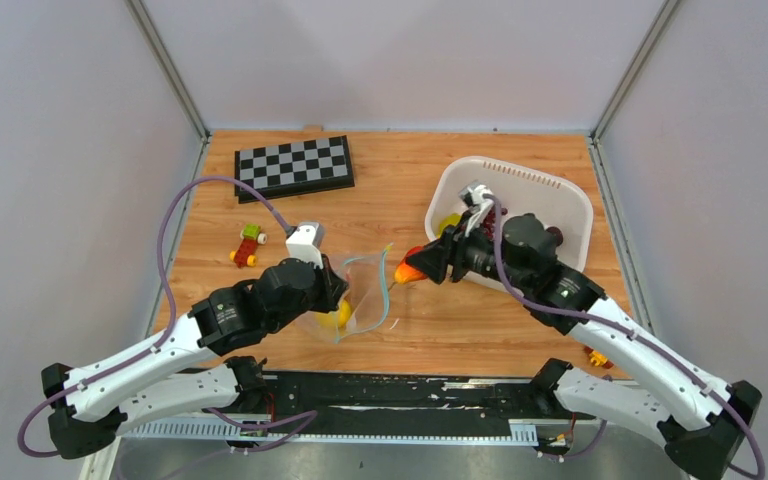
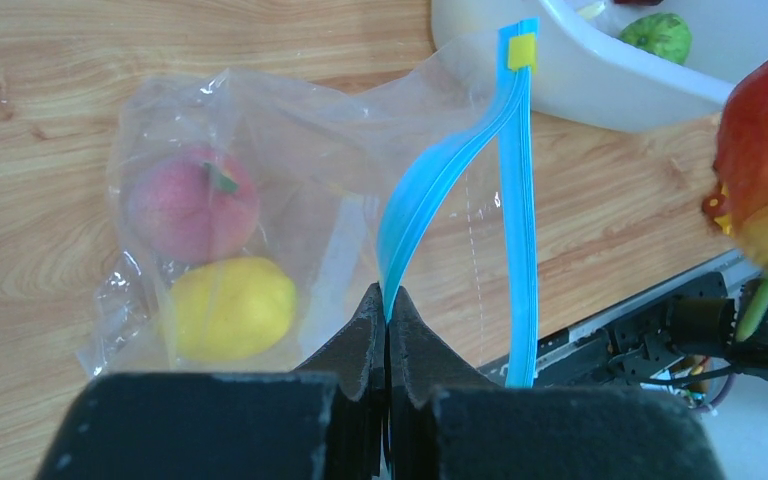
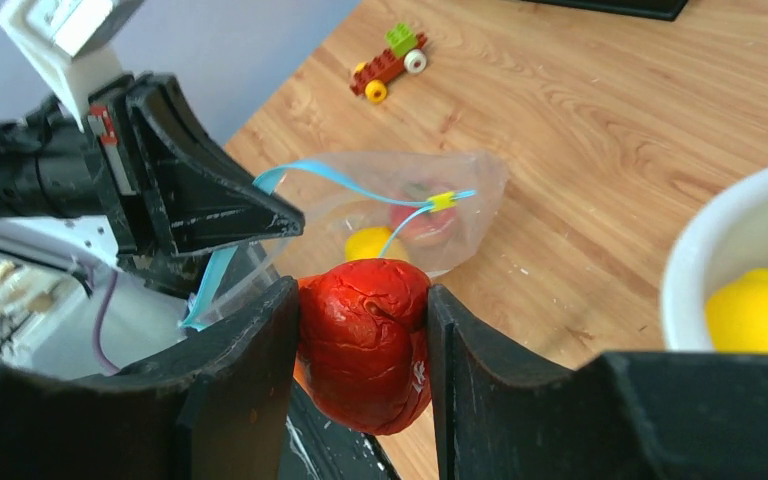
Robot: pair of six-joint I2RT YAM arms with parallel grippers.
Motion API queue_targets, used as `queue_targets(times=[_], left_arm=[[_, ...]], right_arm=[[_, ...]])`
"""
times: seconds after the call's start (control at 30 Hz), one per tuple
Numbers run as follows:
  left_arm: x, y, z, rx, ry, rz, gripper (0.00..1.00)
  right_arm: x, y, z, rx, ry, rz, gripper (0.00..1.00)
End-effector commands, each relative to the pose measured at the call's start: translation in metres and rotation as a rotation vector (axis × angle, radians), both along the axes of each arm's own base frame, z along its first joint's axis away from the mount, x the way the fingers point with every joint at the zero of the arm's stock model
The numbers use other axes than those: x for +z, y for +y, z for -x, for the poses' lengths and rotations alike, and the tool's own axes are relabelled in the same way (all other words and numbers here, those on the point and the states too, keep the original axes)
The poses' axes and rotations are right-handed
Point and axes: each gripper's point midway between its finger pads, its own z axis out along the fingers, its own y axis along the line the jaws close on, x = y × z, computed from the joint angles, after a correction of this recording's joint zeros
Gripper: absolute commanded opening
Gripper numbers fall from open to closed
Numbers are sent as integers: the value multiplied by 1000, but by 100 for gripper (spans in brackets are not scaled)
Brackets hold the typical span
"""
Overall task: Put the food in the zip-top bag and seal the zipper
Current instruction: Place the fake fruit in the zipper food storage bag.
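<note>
My left fingers [image 2: 387, 318] are closed together on one lip of the zipper [image 2: 430, 190] and lift it, so the bag [image 2: 290, 140] stands open on the table [image 1: 440, 330]. A peach [image 2: 190, 205] and a lemon [image 2: 228, 308] lie inside, at the closed end. My right fingers [image 1: 422, 265] are clamped on a red fruit [image 3: 360, 350] and hang just beside the bag, between it and the basket [image 1: 505, 165].

The next move depends on one thing, I think. From above, the zipper runs from far to near, so the mouth faces toward my right arm. The red fruit is on that open side and slightly above it. It should therefore go to the left, across the strip and between the two lips. The gap looks narrow, so the fruit may catch the free lip.
</note>
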Motion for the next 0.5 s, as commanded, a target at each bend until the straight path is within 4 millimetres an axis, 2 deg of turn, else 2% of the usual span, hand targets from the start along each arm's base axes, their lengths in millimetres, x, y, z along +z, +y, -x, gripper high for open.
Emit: queue_targets(times=[0.0, 0.23, 0.47], left_arm=[[14, -6, -2, 1, -19, 52, 0], [17, -7, -2, -4, -20, 56, 0], [21, 1, 0, -23, -28, -14, 0]], right_arm=[[17, 18, -2, -15, -146, 82, 20], [31, 46, 11, -30, -313, 133, 20], [18, 69, 15, -14, -388, 239, 23]])
